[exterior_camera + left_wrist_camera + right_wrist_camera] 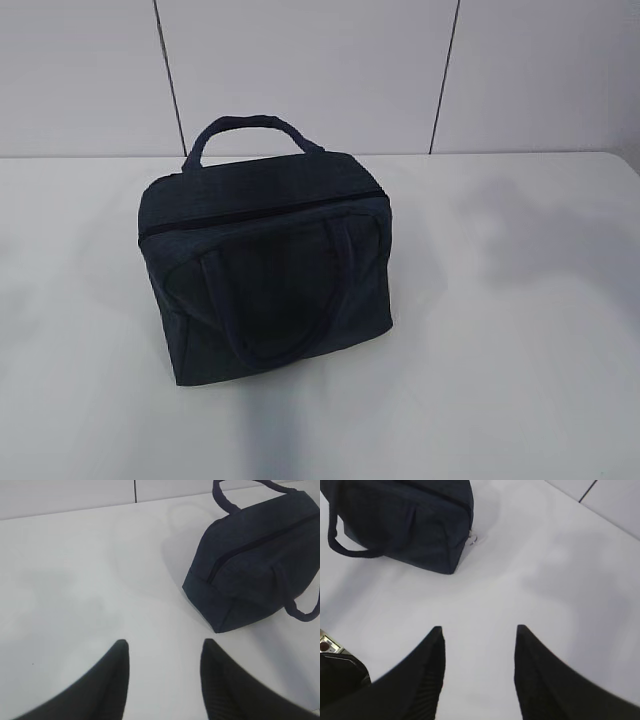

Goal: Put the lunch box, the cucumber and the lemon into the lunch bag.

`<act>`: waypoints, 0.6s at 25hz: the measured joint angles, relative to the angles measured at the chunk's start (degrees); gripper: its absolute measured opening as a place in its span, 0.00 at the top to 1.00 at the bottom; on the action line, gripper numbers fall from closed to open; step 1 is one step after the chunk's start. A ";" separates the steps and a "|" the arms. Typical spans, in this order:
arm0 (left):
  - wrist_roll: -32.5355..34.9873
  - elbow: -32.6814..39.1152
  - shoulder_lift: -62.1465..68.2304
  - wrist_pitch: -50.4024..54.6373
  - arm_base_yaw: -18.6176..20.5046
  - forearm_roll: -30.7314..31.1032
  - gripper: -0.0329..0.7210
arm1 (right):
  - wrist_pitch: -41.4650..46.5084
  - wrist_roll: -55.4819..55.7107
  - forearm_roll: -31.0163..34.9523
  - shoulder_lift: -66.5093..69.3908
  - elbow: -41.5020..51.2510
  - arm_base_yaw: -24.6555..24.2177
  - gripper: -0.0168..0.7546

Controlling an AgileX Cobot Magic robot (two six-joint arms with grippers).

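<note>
Standing alone on the white desk is one lunch bag, dark navy and box-shaped, a little left of the middle in the exterior view. Its top zipper runs as one dark line across the upper edge and looks closed. The bag has two loop handles: one handle rises in an arch behind the top, and the second handle hangs down flat on the front face. In the right wrist view one small metal ring pull shows at the end of the bag, just above the desk.

The lunch box, the cucumber and the lemon show in none of the three views, so I cannot tell where they are.

Two grippers are seen, each only in its own wrist view. The left gripper hovers over the bare desk with its jaws apart, two black fingers with white desk between them and nothing held. The lunch bag lies ahead of it to the upper right, well apart from the fingers. The right gripper also has its jaws apart and empty, over the bare desk. Here the bag lies to the upper left, also well apart.

Behind the desk is a pale wall with two thin dark seams running down it. Soft grey shadows lie on the desk around the bag.
</note>
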 joint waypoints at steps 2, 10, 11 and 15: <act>-1.63 2.28 -2.99 0.00 0.00 -0.12 0.51 | -0.91 3.18 -0.98 -3.68 3.86 0.00 0.55; -5.25 9.65 -11.29 0.12 0.00 -1.25 0.51 | -3.02 12.38 -3.00 -18.87 17.54 0.00 0.55; -5.29 10.28 -12.12 0.22 0.00 -1.25 0.51 | -2.88 14.03 -4.51 -20.52 18.74 0.00 0.55; -6.06 12.21 -15.07 0.25 0.00 -0.83 0.51 | -0.21 20.49 -11.49 -28.87 22.26 0.00 0.55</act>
